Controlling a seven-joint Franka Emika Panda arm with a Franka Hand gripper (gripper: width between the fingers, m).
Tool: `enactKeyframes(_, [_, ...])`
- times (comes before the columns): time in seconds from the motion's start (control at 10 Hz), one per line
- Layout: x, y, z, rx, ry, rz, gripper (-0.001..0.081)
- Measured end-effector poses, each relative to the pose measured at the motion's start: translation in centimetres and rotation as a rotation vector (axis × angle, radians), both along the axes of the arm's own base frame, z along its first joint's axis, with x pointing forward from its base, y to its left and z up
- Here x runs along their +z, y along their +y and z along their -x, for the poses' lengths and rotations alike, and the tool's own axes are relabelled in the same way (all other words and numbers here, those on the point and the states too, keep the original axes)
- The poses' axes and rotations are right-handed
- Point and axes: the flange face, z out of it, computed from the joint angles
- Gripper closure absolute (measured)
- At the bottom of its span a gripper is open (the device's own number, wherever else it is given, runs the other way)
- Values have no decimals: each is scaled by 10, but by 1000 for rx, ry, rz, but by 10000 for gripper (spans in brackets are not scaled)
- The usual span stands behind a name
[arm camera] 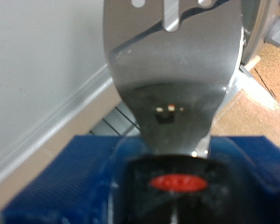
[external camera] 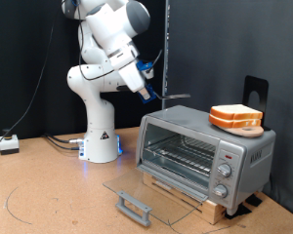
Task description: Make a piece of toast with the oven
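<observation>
Silver oven (external camera: pixel 200 148) stands door-down; 2 bread slices stacked flat on top, both untoasted; gripper (external camera: pixel 154 97) clamps 1 metal spatula (arm camera: pixel 173 70).

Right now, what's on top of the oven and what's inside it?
Bread sits on top of the oven. The door is down; only the wire rack shows inside. The pincer holds a spatula above.

Even overhead light is falling across the exterior view, keeping the black backdrop (external camera: pixel 29 58) dark while a small blue glow is showing at the robot base (external camera: pixel 85 154). The glass door (external camera: pixel 151 190) is throwing only faint reflections. The wrist view is running soft and blurred, with glare washing over the metal spatula blade (arm camera: pixel 173 75).
</observation>
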Motion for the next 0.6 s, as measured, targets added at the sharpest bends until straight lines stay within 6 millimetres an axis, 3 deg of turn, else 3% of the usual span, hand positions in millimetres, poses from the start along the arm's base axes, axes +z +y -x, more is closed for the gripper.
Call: enactKeyframes(0.6, [-19, -76, 16, 1, 55, 18, 410])
